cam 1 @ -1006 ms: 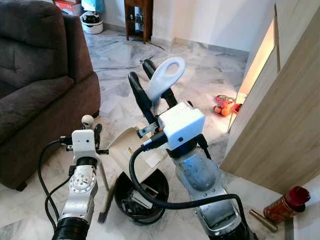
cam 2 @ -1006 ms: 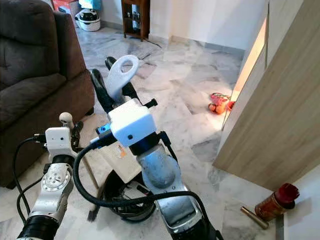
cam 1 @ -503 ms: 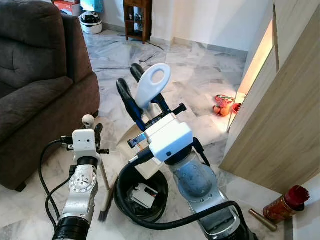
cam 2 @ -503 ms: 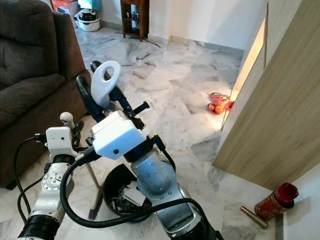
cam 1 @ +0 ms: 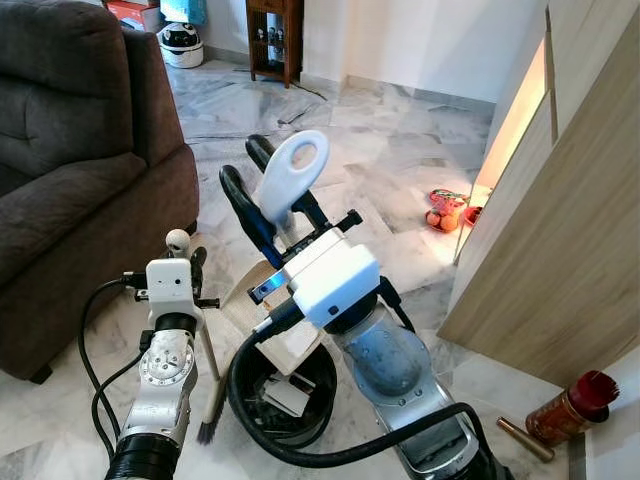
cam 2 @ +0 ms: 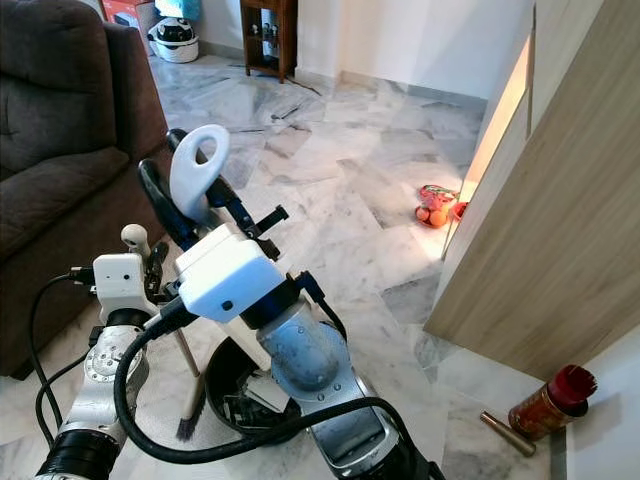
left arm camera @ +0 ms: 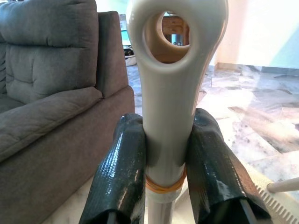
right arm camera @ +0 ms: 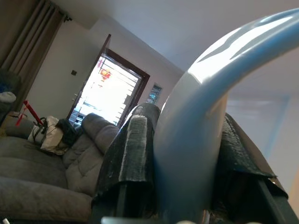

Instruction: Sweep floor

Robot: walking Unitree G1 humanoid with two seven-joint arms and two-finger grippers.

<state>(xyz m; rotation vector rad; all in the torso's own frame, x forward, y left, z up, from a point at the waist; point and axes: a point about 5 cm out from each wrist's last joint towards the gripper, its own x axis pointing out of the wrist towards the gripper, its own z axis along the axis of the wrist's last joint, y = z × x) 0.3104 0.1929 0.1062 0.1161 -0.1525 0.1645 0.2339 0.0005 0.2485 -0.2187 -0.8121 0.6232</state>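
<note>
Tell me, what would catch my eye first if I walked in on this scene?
Most likely the right gripper, raised mid-scene and shut on the pale blue dustpan handle, with the dustpan's tray tipped over a black bin on the marble floor. To its left, the left gripper clamps a broom handle, bristles by the bin. A dark sofa stands left.

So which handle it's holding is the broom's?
The small cream handle in the left tool, its stick ending in bristles; the pale-blue loop in the right tool carries the dustpan.
</note>
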